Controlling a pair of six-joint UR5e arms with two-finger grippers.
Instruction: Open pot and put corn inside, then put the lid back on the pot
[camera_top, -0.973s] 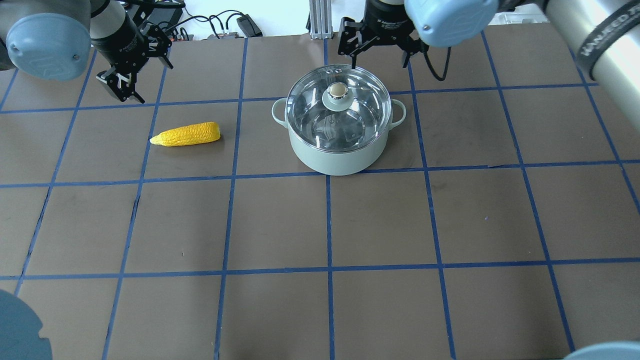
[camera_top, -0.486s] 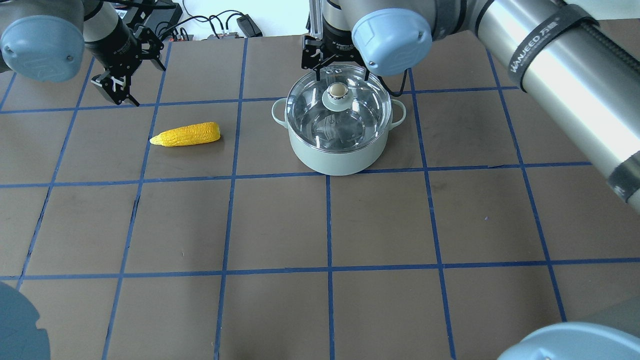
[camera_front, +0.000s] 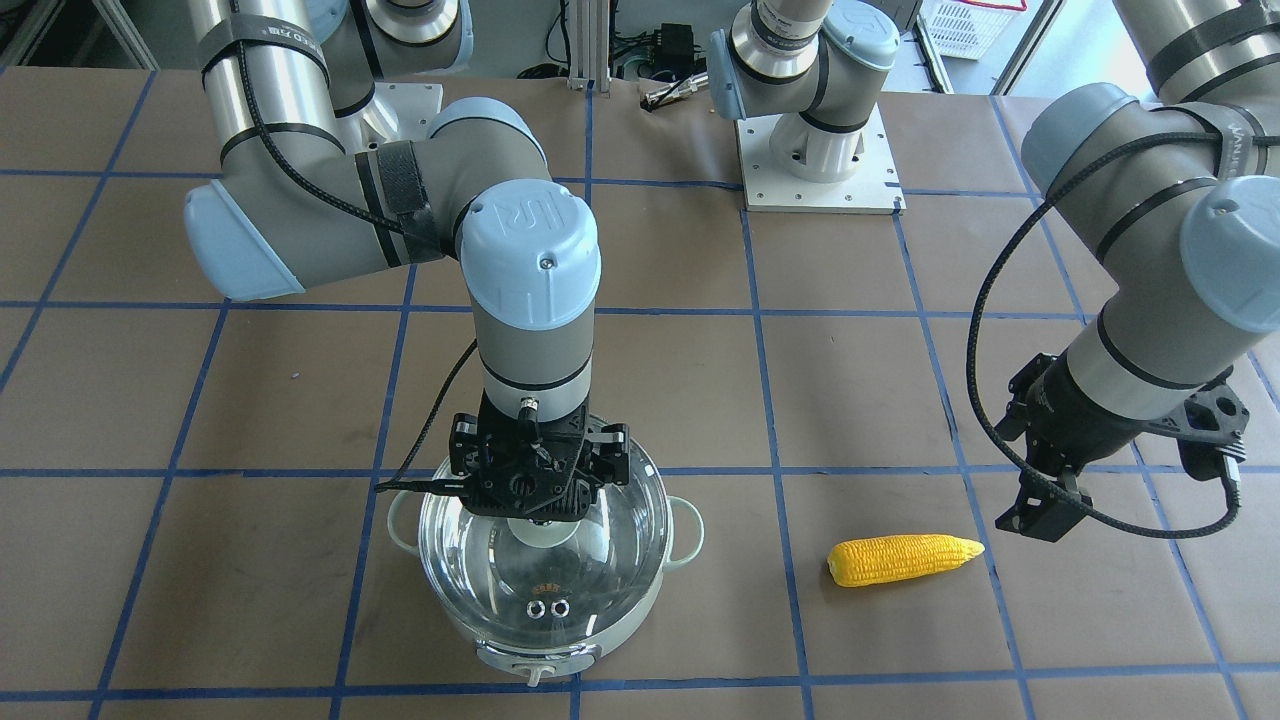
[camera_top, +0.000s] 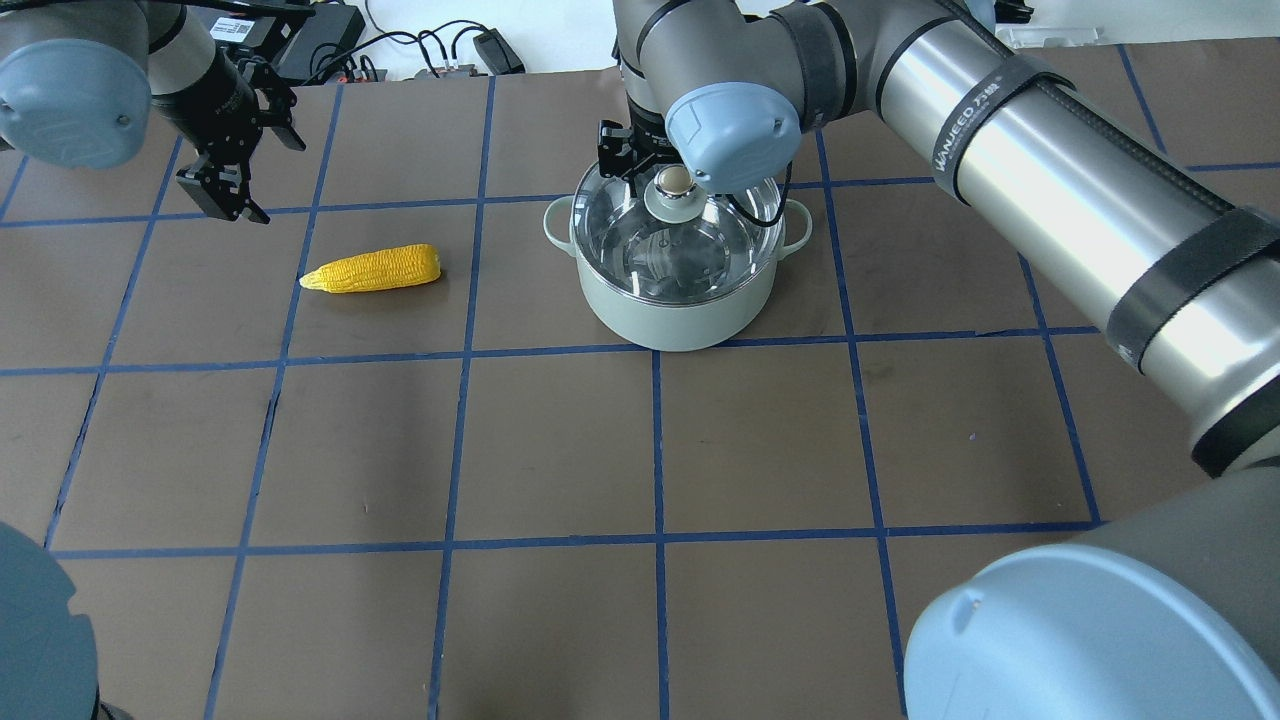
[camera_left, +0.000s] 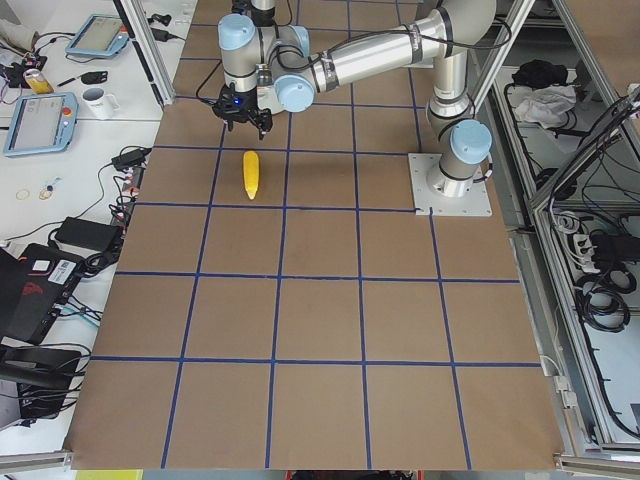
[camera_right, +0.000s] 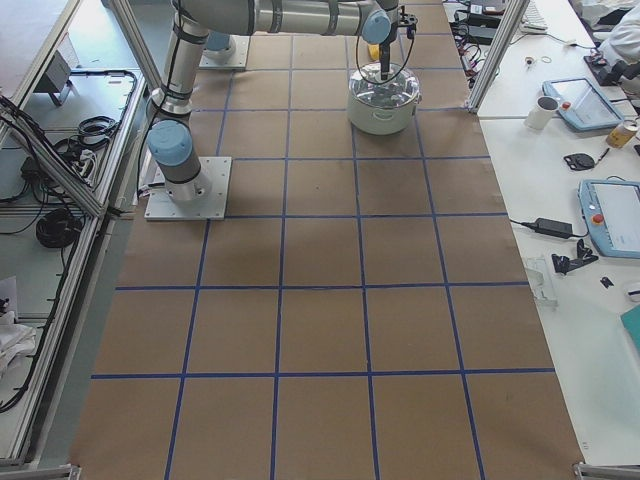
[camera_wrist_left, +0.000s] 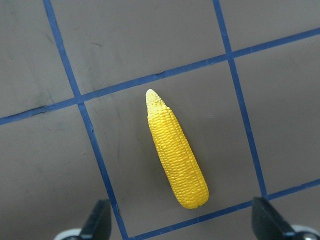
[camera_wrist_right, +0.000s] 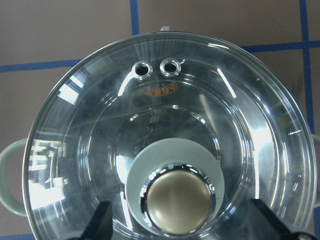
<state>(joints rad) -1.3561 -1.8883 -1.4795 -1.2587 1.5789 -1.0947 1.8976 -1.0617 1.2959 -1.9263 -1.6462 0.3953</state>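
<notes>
Right gripper (camera_wrist_right: 182, 222) over lid knob (camera_wrist_right: 176, 200), left gripper (camera_wrist_left: 182, 221) over corn (camera_wrist_left: 176, 150).
Both spread wide, empty. Lid (camera_top: 700, 245) on pot (camera_top: 680, 315), by operator-side table edge (camera_top: 560, 72); corn toward left end.

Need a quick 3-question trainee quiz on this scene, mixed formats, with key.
1. True or false: the lid sits on the pot.
2. Which arm's gripper is over the knob, fingers apart on either side of it? A. left B. right C. neither
3. Fill in: the left wrist camera looks down on the ___, which lies on the table.

Key: 1 true. 2 B, the right gripper. 3 corn.
</notes>
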